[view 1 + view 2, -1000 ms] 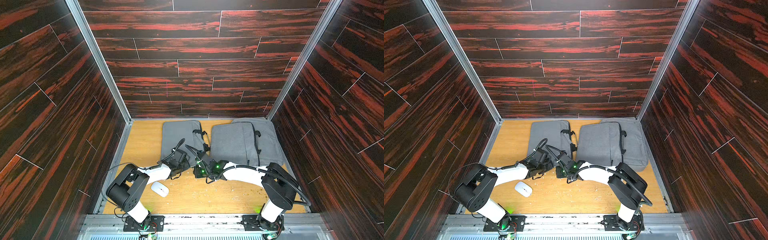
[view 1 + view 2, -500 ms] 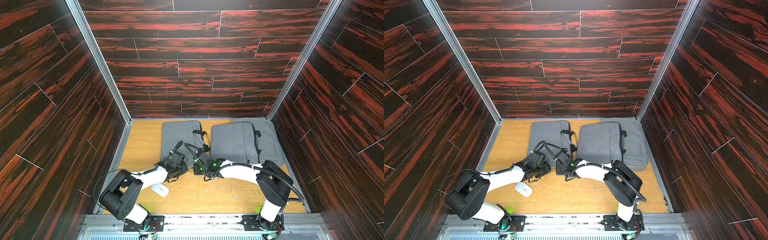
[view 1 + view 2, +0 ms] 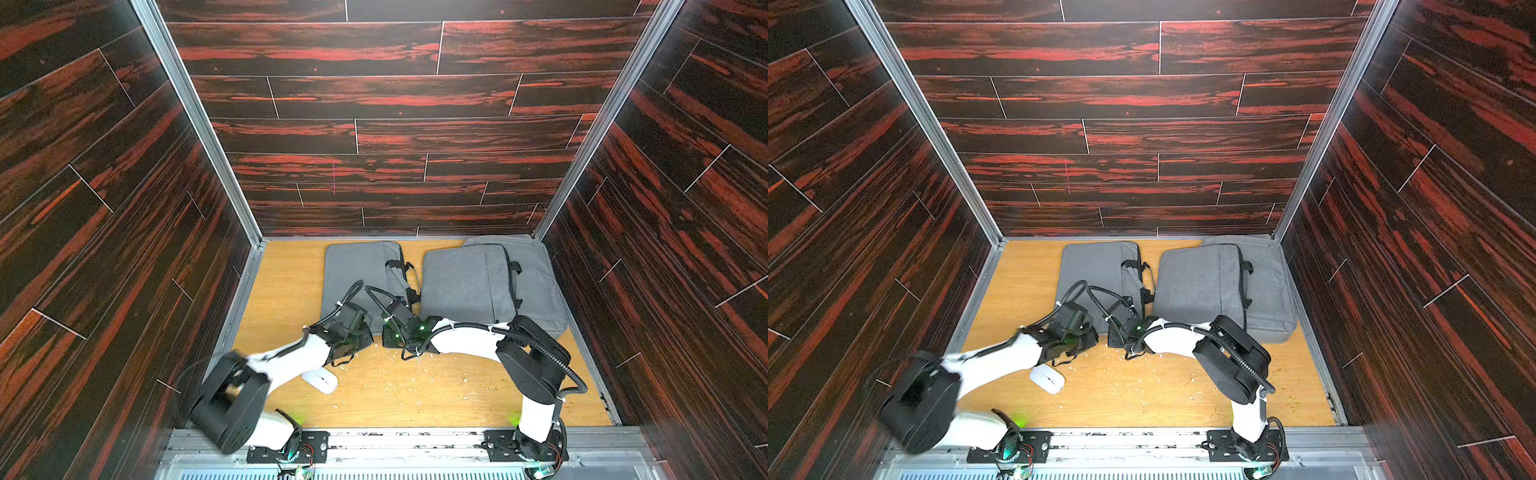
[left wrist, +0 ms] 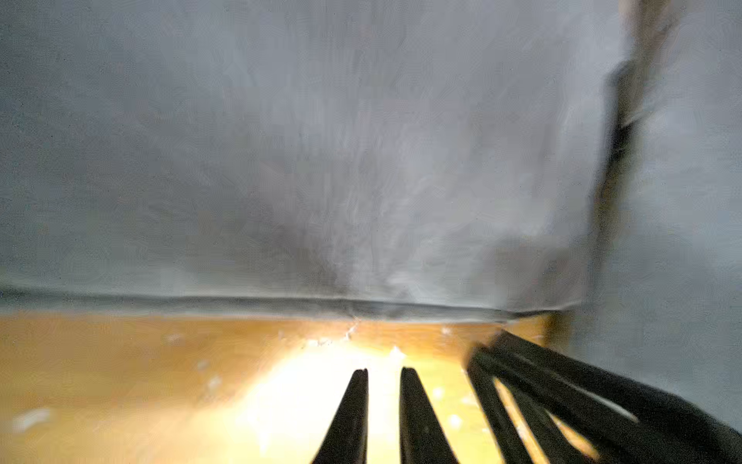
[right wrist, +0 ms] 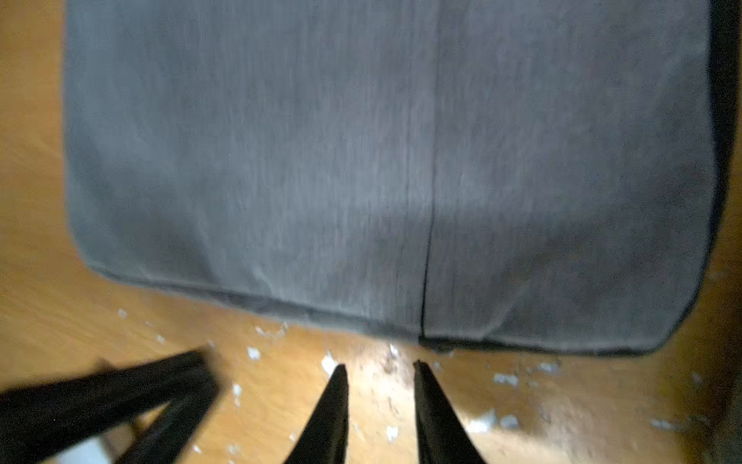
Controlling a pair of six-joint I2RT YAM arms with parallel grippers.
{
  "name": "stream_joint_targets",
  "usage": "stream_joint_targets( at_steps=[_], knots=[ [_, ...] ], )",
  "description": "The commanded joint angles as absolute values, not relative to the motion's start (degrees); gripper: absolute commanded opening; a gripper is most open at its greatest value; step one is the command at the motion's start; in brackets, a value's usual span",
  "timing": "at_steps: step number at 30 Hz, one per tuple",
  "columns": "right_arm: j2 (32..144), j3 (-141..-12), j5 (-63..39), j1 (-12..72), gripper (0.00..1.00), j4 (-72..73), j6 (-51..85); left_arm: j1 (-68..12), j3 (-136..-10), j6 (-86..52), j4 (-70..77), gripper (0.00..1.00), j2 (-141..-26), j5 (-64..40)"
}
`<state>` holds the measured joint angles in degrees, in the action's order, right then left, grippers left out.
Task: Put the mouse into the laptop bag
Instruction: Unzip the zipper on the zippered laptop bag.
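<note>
1. Holds left gripper (image 4: 383,371) narrowly parted, empty, just short of the laptop bag (image 3: 357,270).
2. Holds right gripper (image 5: 377,365) spread wider, empty, alongside.
3. Shows mouse (image 3: 319,381) lying on the table (image 3: 415,395), apart from the bag, beside the left arm.

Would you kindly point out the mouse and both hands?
mouse (image 3: 319,381): in a top view, middle of its white shell.
left hand (image 4: 383,371): left wrist view, midway between fingertips.
right hand (image 5: 377,366): right wrist view, midway between fingertips.

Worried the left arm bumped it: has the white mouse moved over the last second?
No. In a top view the mouse lies where it was, with the same gap to the front rail.
</note>
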<state>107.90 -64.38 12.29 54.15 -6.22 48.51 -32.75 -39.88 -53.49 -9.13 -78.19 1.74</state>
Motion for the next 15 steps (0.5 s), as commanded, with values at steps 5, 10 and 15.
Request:
stream_joint_targets(
  at_steps=[5, 10, 15],
  knots=[
    [109.45, -61.68, 10.61, 52.43, 0.32, -2.94, 52.04, -29.54, -42.29, -48.39, -15.07, 0.23, -73.96, 19.13],
    [110.05, -62.23, 9.76, 52.41, 0.32, -3.09, 51.95, -25.43, -40.88, -49.82, -12.45, 0.2, -82.21, 11.89],
    [109.61, -62.36, 10.37, 52.41, 0.32, -3.53, 51.53, -25.05, -38.64, -51.89, -7.06, 0.18, -88.48, 5.04]
  ],
)
